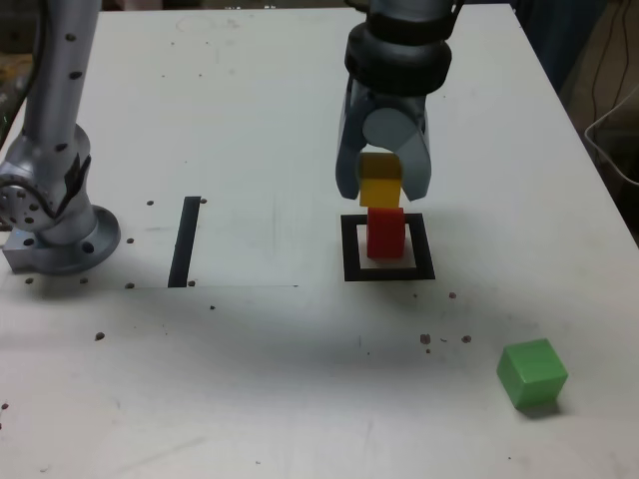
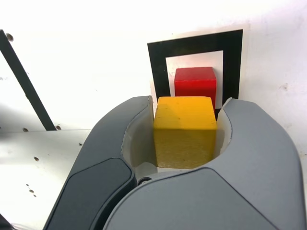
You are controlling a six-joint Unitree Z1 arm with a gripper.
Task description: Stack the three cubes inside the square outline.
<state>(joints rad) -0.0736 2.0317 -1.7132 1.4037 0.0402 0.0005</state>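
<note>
Gripping the yellow cube (image 1: 380,187), the gripper (image 1: 382,188) hangs just above the red cube (image 1: 385,232) inside the square outline (image 1: 388,271). The green cube (image 1: 532,372) sits well apart on the table (image 1: 250,130)

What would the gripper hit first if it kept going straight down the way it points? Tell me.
The gripper, shut on the yellow cube, points down at the red cube inside the square outline. The yellow cube would probably meet the red cube's top first; the remaining gap is unclear.
</note>
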